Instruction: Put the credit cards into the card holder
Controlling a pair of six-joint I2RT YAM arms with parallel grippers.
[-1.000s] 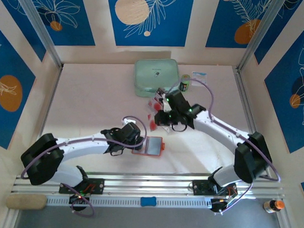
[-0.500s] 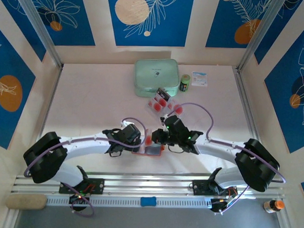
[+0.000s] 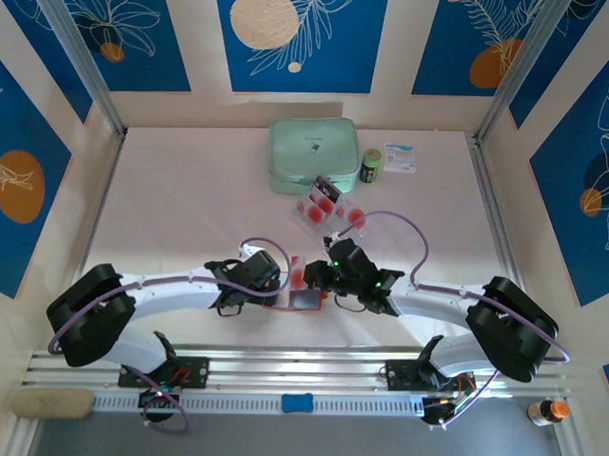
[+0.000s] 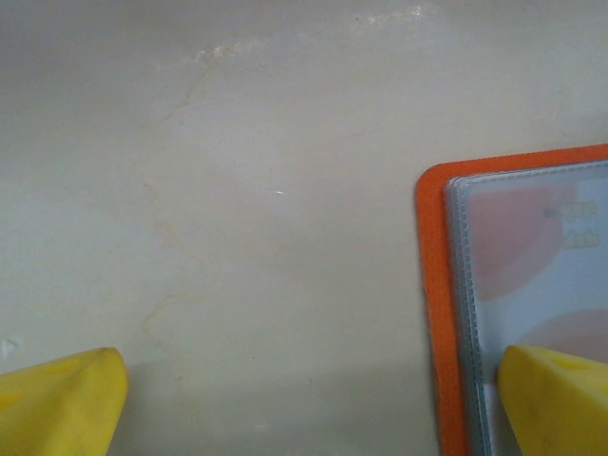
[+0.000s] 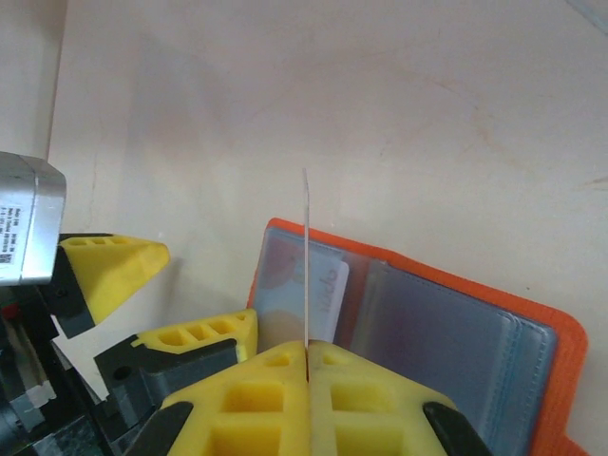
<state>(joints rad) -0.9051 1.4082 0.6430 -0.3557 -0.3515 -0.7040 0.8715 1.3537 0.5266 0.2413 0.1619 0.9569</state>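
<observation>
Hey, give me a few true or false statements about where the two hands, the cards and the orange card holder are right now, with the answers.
1. The right hand pinches a credit card edge-on above the card holder. True.
2. The card holder lies closed. False: it lies open and flat.
3. The left hand is shut on the card holder. False: its fingers are spread wide, one of them over the holder's page.
4. Other credit cards lie near the mint-green case. True.
</observation>
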